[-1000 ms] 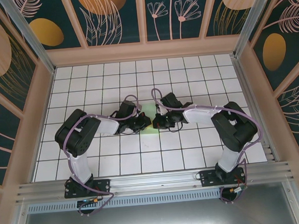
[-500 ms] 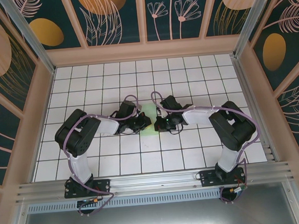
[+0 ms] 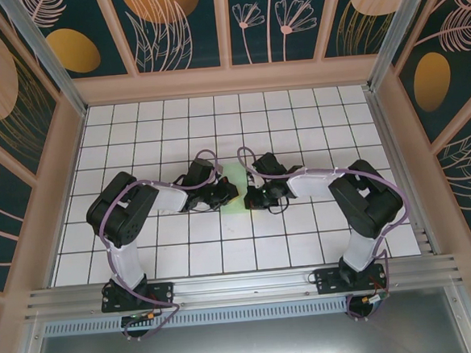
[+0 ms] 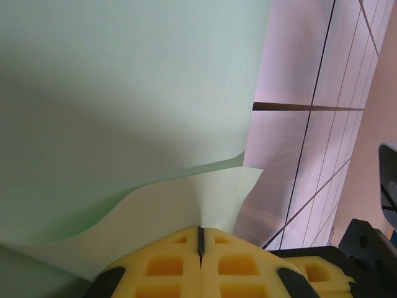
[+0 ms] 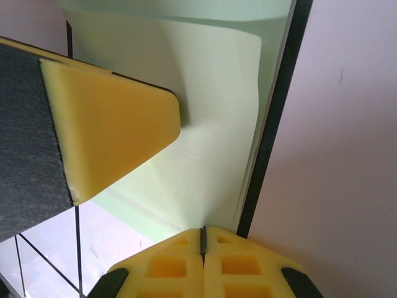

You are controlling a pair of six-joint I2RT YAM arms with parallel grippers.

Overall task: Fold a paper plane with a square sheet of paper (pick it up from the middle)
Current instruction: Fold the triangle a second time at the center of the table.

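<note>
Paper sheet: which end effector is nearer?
Tie. Left end effector is shut on the paper sheet at its left side; right end effector is shut on its right side.

Black-and-white arms (image 3: 128, 261) with purple cables (image 3: 101, 226) (yellow grid-moulded tool pads (image 4: 239, 249)).

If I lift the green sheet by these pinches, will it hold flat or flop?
Probably floppy: the sheet bows and curls where the left gripper pinches it. Likely very light, so a push could slide it across the smooth tiles. It seems easy to crease: soft wrinkles run toward the right gripper, which is shut.
</note>
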